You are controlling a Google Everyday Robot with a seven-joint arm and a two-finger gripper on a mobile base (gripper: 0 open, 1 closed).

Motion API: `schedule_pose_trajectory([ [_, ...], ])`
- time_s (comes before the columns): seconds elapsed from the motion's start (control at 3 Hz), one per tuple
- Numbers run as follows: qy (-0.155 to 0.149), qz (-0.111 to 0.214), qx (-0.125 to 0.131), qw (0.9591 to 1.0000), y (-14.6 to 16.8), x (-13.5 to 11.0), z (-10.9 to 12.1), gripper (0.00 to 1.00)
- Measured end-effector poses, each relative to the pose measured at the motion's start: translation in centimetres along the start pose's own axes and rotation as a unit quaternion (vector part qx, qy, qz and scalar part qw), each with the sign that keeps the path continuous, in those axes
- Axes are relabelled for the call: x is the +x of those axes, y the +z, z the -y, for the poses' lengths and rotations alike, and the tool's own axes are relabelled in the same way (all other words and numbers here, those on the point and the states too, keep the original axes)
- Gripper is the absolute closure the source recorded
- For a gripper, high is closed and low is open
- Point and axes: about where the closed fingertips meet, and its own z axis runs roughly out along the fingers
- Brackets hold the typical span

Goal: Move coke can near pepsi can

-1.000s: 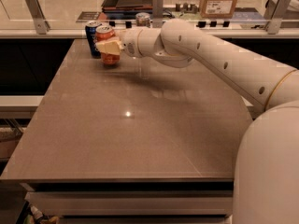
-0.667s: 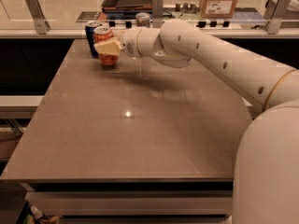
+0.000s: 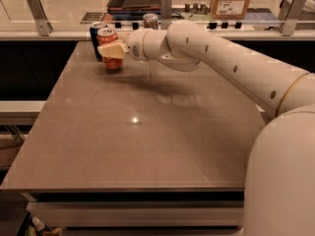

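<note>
The coke can (image 3: pixel 109 35), red-orange with a silver top, stands upright at the table's far left corner. The dark blue pepsi can (image 3: pixel 95 37) stands right behind it to the left, nearly touching it. My gripper (image 3: pixel 112 50) reaches in from the right, and its cream fingers (image 3: pixel 110 50) are opening around the middle of the coke can. The can's bottom (image 3: pixel 113 64) shows below the fingers, at or just above the tabletop.
A slim silver-grey can (image 3: pixel 150 20) stands at the table's back edge behind my arm. A rail with metal brackets (image 3: pixel 37 6) and a counter with a cardboard box (image 3: pixel 231 1) run behind the brown table (image 3: pixel 147 132).
</note>
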Motion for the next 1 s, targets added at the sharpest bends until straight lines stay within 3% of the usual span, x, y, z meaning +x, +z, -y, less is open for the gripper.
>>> schedule_pose_trajectory([
  [0.67, 0.0, 0.0, -0.004, 1.0, 0.39, -0.03, -0.41, 0.13],
  [1.0, 0.0, 0.0, -0.006, 1.0, 0.57, -0.04, -0.61, 0.0],
])
